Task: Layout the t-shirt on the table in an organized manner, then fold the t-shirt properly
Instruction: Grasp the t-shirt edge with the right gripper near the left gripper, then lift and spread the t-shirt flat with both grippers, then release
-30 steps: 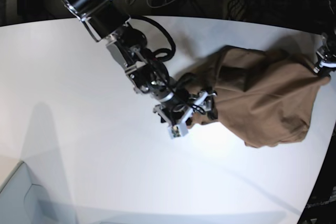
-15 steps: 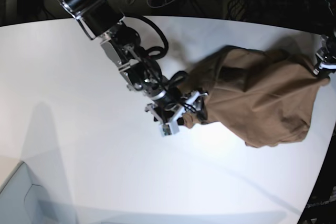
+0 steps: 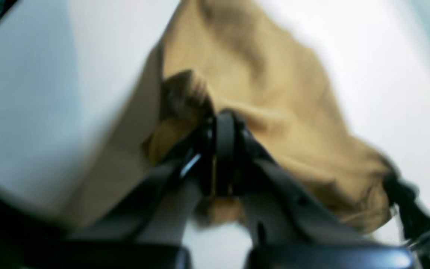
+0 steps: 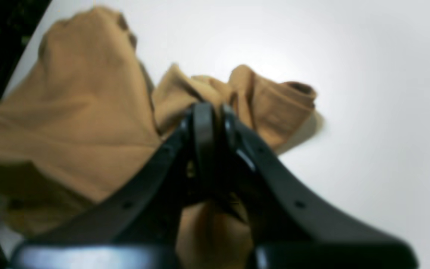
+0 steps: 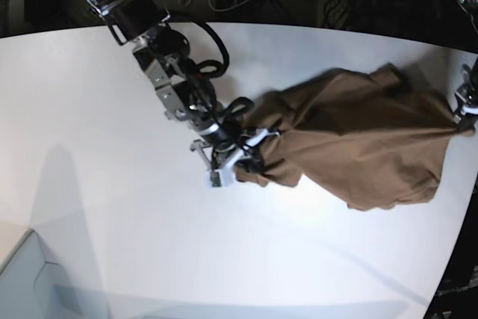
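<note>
A: In the left wrist view, how does the t-shirt (image 3: 274, 112) look?
B: Blurred, tan-brown soft cloth, bunched into ridges. The left fingers (image 3: 224, 123) are pressed together on a fold of it, with the white desk (image 3: 43, 93) showing on both sides.

A: And the right wrist view?
B: The right fingers (image 4: 209, 112) are pinched tight on another bunch of the t-shirt (image 4: 77, 123). One rolled, tube-like opening sticks out to the side just past them. The desk (image 4: 368, 93) is smooth and glossy with a bright glare patch.

A: The base view?
B: The t-shirt (image 5: 366, 140) lies on the far right part of the desk (image 5: 112, 207), stretched into a long, wrinkled shape between the two arms. The right fingers (image 5: 243, 156) grip its crumpled end near the desk's middle; the left fingers (image 5: 461, 113) hold its other end at the desk's curved edge. No containers appear.
</note>
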Robot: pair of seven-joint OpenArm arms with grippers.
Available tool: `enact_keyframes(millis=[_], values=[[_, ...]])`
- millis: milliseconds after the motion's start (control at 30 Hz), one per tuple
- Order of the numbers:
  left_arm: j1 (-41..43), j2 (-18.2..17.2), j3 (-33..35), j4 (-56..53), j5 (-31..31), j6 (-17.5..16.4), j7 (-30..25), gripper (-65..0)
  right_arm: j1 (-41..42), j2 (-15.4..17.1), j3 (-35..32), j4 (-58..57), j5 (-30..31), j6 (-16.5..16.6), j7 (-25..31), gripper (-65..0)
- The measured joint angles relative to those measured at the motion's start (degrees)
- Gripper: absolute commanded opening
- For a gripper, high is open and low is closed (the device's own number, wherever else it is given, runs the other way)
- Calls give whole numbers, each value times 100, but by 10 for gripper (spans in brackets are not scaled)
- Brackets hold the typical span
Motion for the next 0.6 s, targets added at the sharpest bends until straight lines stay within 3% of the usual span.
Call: enact_keyframes(millis=[233,367,500,600], values=[[-1040,15,-74,299,4,2,26,-649,-481,-98,1335,1644,7,4,-22,-650],[-1637,15,-76,317,-22,0,103,-649,-763,-339,2310,2583,22,11,74,-650],[-2017,42,-81,302,-28,-9,866,-649,-1375,-514,3021,2911,20,22,79,-650],[-1996,385,-103,278,46,-7,1373,-649,-1851,-608,3154,2785,31,26,94,-650]])
